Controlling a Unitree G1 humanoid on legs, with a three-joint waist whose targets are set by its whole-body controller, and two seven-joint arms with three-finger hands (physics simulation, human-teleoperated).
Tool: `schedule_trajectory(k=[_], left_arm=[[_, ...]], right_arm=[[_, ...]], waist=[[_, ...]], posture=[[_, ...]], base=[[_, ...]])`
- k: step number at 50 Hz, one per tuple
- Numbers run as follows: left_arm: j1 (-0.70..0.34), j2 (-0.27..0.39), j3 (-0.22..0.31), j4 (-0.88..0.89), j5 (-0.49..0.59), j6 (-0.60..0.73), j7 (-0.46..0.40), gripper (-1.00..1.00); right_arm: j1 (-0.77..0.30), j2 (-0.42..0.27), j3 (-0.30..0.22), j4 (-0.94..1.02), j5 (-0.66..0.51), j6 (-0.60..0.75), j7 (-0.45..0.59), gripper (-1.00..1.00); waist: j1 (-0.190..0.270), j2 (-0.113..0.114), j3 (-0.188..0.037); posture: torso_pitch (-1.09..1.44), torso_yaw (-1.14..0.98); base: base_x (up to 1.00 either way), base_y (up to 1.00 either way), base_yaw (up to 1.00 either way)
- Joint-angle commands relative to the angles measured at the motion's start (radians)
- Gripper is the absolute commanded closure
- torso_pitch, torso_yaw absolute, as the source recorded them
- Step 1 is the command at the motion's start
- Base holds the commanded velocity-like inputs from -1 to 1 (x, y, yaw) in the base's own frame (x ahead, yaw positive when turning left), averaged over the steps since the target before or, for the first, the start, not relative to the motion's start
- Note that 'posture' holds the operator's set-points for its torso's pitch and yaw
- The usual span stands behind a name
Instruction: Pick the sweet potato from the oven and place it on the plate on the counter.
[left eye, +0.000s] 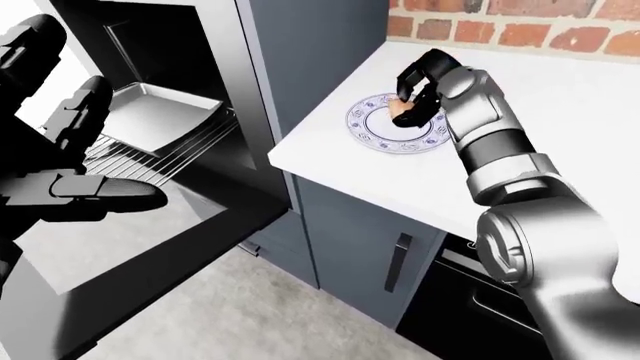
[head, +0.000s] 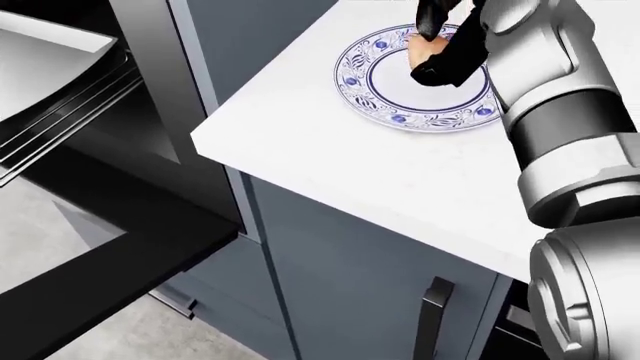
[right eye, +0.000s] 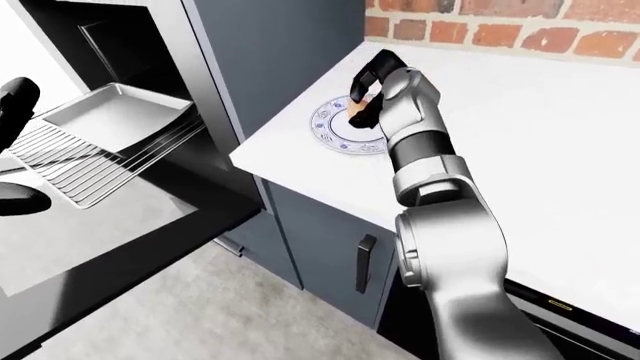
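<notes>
Over the blue-patterned white round plate (head: 400, 105), the small orange-tan sweet potato (head: 428, 49) sits low between the black fingers (head: 455, 64) of the right hand (left eye: 415, 94). In the head view only a pale sliver of it shows, with one dark finger curling above it and another pressed along its right and lower side; the fingers are wrapped round it in a grip. Whether its underside touches the plate cannot be told, since the hand covers that part. In the left-eye view the same tan lump peeks out under the knuckles, over the plate's upper right portion.

That plate lies on the white stone counter (head: 330, 150), near the corner closest to the oven. A red brick wall (left eye: 520, 22) runs along the counter's upper edge in the left-eye view. The silver jointed right arm (head: 570, 142) reaches in from the lower right of each view.

Below the counter stand grey-blue cabinet fronts (head: 340, 277) with a black bar handle (head: 430, 315). To the left is the open black oven (left eye: 190, 82), its door (left eye: 130, 262) dropped down, with a wire rack (right eye: 90, 165) carrying a shallow silver baking tray (right eye: 115, 116).

At the left edge of the left-eye view, the black left hand (left eye: 60, 172) hangs before the oven mouth, fingers spread apart and empty.
</notes>
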Motion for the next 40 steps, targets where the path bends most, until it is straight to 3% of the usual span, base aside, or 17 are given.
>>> schedule_trajectory(k=[1, 3, 8, 16, 33, 40], left_arm=[[-0.017, 0.019, 0.021, -0.006, 0.002, -0.028, 0.005, -1.0], [-0.016, 0.019, 0.021, -0.005, 0.004, -0.029, 0.003, -1.0], [-0.01, 0.021, 0.032, -0.005, 0.001, -0.029, -0.001, -1.0], [-0.013, 0.029, 0.031, 0.003, 0.0, -0.032, -0.004, -1.0], [-0.012, 0.036, 0.035, 0.001, -0.014, -0.032, 0.004, -1.0], [-0.011, 0.032, 0.032, 0.001, -0.007, -0.035, 0.0, -1.0]], right_arm=[[-0.05, -0.007, -0.001, -0.05, -0.005, -0.026, -0.017, 0.91], [-0.044, -0.005, 0.0, -0.047, -0.006, -0.031, -0.02, 0.87], [-0.026, -0.002, 0.002, -0.044, -0.01, -0.04, -0.022, 0.36], [-0.01, -0.001, 0.004, -0.044, -0.018, -0.048, -0.024, 0.07], [0.014, -0.012, 0.005, -0.04, -0.04, -0.067, -0.039, 0.01], [-0.015, -0.035, 0.002, -0.078, -0.051, -0.054, 0.0, -0.03]], waist=[[0.0, 0.0, -0.03], [0.0, 0.0, -0.03], [0.0, 0.001, -0.03], [0.001, 0.001, -0.03], [0.0, 0.001, -0.032], [0.002, 0.0, -0.032]], posture=[[0.0, 0.0], [0.0, 0.0], [0.0, 0.0], [0.0, 0.0], [0.0, 0.0], [0.0, 0.0]], base=[[0.0, 0.0, 0.0], [0.0, 0.0, 0.0], [0.0, 0.0, 0.0], [0.0, 0.0, 0.0], [0.0, 0.0, 0.0], [0.0, 0.0, 0.0]])
